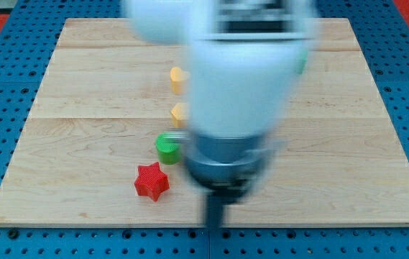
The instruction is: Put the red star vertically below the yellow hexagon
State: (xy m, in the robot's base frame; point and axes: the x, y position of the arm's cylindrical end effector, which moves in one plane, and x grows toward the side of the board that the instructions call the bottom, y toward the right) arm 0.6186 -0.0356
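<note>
The red star lies on the wooden board near the view's bottom, left of centre. A green block sits just above and to the right of it. Two yellow blocks show higher up, one near the middle top and one below it; the arm hides part of each, so I cannot tell which is the hexagon. My tip is at the end of the dark rod near the board's bottom edge, to the right of the red star and apart from it.
The big white and grey arm body is blurred and covers the board's centre from the view's top down. Blue pegboard surrounds the board on all sides.
</note>
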